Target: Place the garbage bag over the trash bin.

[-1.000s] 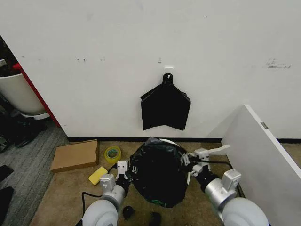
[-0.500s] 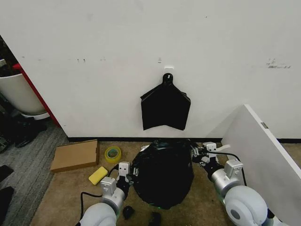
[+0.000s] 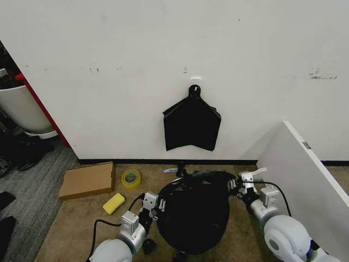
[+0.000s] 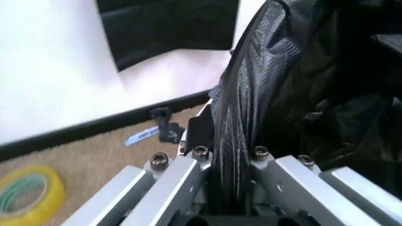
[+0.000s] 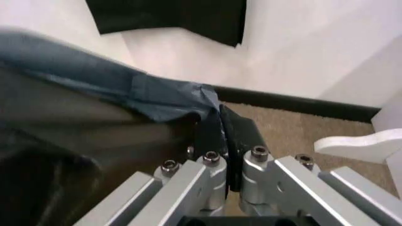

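The garbage bag (image 3: 193,210) is a glossy, rumpled black mass on the floor in front of me, stretched between my two grippers. My left gripper (image 3: 157,203) is shut on the bag's left edge. In the left wrist view its fingers (image 4: 198,133) pinch a taut fold of the bag (image 4: 283,94). My right gripper (image 3: 238,185) is shut on the bag's right edge. In the right wrist view a pulled corner of the bag (image 5: 157,96) runs between its pads (image 5: 242,136). The trash bin is mostly hidden under the bag.
A flat black bundle (image 3: 192,126) hangs from a wall hook above the bag. A cardboard box (image 3: 87,180), a yellow tape roll (image 3: 131,178) and a yellow sponge (image 3: 113,203) lie to the left. A white board (image 3: 305,180) leans at the right. Small black scraps (image 3: 148,246) lie near me.
Both grippers have moved apart and to the right with the bag, stretching it wider. The white rim that showed behind the bag a second ago is now mostly covered.
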